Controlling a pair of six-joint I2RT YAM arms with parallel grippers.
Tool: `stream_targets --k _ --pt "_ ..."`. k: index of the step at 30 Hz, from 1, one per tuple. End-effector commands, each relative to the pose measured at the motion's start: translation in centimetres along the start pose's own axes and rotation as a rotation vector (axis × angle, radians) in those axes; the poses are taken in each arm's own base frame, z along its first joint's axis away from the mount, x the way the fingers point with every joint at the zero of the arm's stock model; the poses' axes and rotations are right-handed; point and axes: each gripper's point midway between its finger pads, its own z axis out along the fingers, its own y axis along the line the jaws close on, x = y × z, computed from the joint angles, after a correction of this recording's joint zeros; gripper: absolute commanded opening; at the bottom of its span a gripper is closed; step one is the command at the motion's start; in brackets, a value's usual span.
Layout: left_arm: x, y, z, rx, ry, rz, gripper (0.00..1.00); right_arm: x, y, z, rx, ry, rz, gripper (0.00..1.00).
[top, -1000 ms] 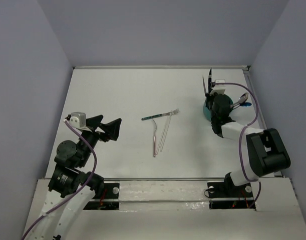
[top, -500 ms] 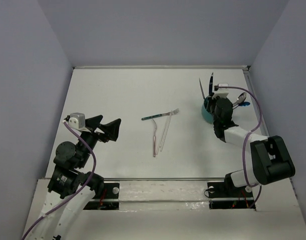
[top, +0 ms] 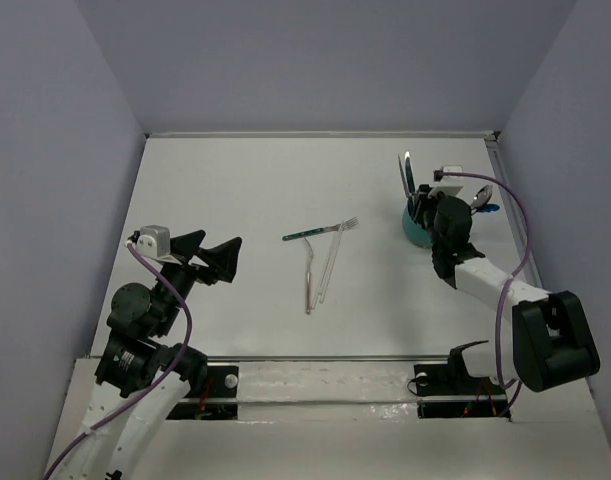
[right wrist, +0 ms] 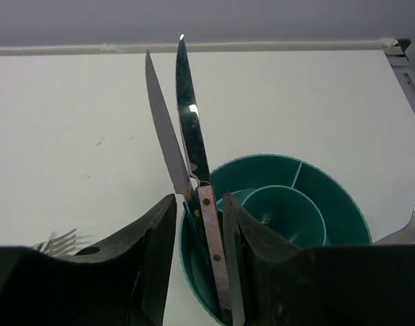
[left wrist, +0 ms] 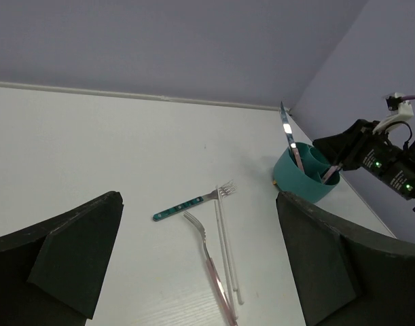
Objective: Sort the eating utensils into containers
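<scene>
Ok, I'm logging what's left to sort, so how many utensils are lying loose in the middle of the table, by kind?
Forks: 2, the teal-handled fork and the pink-handled fork
White sticks: 2, side by side
Total: 4

- Cup (top: 422, 232) set at far right of desk (top: 245, 180).
- Two knives (right wrist: 187, 136) stood upright in cup's outer ring, blades splayed above rim, handles loose between right hand's open fingers.
- Spoon (right wrist: 405, 229) seen just right of cup rim.
- Fork (top: 320, 231) laid crosswise mid-desk, well apart from cup.
- Second fork (top: 309, 275) and stick pair (top: 331, 262) laid lengthwise before it, sticks on right, far ends met at fork's neck.
- Left hand (top: 210, 258) held over desk's left, spread wide.
</scene>
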Motion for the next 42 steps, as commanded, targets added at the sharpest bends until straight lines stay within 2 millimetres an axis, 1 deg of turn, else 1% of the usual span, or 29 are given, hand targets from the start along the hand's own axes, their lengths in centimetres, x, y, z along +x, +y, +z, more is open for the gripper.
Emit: stream_targets --k 1,2,3,4,5,6,7,8,9,10,12,13,14,15,16,17,18,20,21,22,24,25,28,33,34,38,42 --pt "-2.2 -1.0 -0.3 0.033 -0.061 0.005 0.99 -4.5 2.9 -1.4 -0.126 -0.07 0.069 0.4" --pt "-2.1 -1.0 -0.3 0.033 -0.06 0.005 0.99 -4.7 4.4 -1.8 -0.18 -0.036 0.077 0.4" --pt "-2.1 -1.0 -0.2 0.032 -0.057 0.006 0.99 -4.7 5.1 -2.1 -0.204 -0.01 0.09 0.4" --pt "-2.1 -1.0 -0.2 0.032 -0.058 0.006 0.99 -4.2 6.0 -2.3 -0.233 0.039 0.099 0.4" --pt "-2.1 -1.0 -0.3 0.033 -0.06 0.005 0.99 -2.2 8.0 -3.5 -0.29 0.149 0.118 0.4" --pt "-2.1 -1.0 -0.2 0.032 -0.057 0.006 0.99 -1.9 9.3 -4.1 -0.318 0.182 0.128 0.4" --pt "-2.0 -1.0 -0.2 0.031 -0.054 0.006 0.99 -0.9 10.4 -4.9 -0.336 0.238 0.134 0.4" --pt "-2.0 -0.9 -0.2 0.03 -0.053 0.006 0.99 -0.3 11.0 -5.4 -0.317 0.257 0.127 0.4" --pt "-1.9 -0.9 -0.2 0.03 -0.051 0.006 0.99 0.5 13.2 -6.8 -0.358 0.282 0.111 0.41" --pt "-1.9 -0.9 -0.2 0.03 -0.051 0.006 0.99 1.8 13.7 -7.3 -0.344 0.332 0.127 0.47" --pt "-1.9 -0.9 -0.1 0.029 -0.05 0.006 0.99 3.1 15.2 -8.4 -0.362 0.381 0.14 0.49" --pt "-1.8 -0.9 0.0 0.027 -0.046 0.006 0.99 3.9 16.4 -9.3 -0.383 0.408 0.161 0.49" --pt "-1.7 -0.8 0.0 0.026 -0.041 0.006 0.99 4.8 17.0 -9.6 -0.387 0.43 0.163 0.5" --pt "-1.7 -0.8 0.0 0.026 -0.041 0.006 0.99 5.3 17.4 -9.9 -0.391 0.442 0.167 0.5" --pt "-1.7 -0.3 0.1 -0.003 -0.046 0.006 0.99 5.7 18.2 -10.4 -0.399 0.456 0.17 0.5" --pt "-1.7 -0.3 0.1 -0.006 -0.044 0.006 0.99 6.1 18.3 -10.3 -0.385 0.461 0.164 0.49" --pt "-1.7 -0.3 0.1 -0.006 -0.044 0.006 0.99 7.3 18.6 -10.3 -0.375 0.489 0.151 0.48" --pt "-1.7 -0.3 0.1 -0.006 -0.044 0.006 0.99 8.0 19.6 -10.5 -0.38 0.509 0.144 0.47" --pt "-1.7 -0.3 0.1 -0.006 -0.044 0.006 0.99 9.3 20.0 -10.4 -0.374 0.536 0.126 0.46" --pt "-1.7 -0.2 0.1 -0.008 -0.043 0.006 0.99 9.8 20.3 -10.5 -0.367 0.546 0.123 0.44" --pt "-1.6 -0.2 0.1 -0.01 -0.042 0.006 0.99 10.3 21.1 -10.6 -0.359 0.55 0.107 0.43" --pt "-1.6 -0.2 0.1 -0.01 -0.044 0.006 0.99 11.1 21.0 -10.3 -0.341 0.563 0.095 0.43" --pt "-1.5 -0.2 0.2 -0.01 -0.039 0.006 0.99 12.4 21.1 -10.0 -0.321 0.587 0.095 0.42" --pt "-1.6 -0.2 0.2 -0.007 -0.041 0.006 0.99 13.1 22.1 -9.9 -0.344 0.601 0.091 0.4" --pt "-1.6 -0.2 0.2 -0.008 -0.04 0.006 0.99 13.1 22.2 -9.8 -0.344 0.598 0.091 0.4" --pt "-1.6 -0.2 0.1 -0.007 -0.042 0.006 0.99 13.8 22.1 -9.7 -0.329 0.612 0.085 0.39" --pt "-1.7 -0.3 0.1 -0.003 -0.044 0.006 0.99 14.4 22.4 -9.9 -0.347 0.63 0.088 0.39"
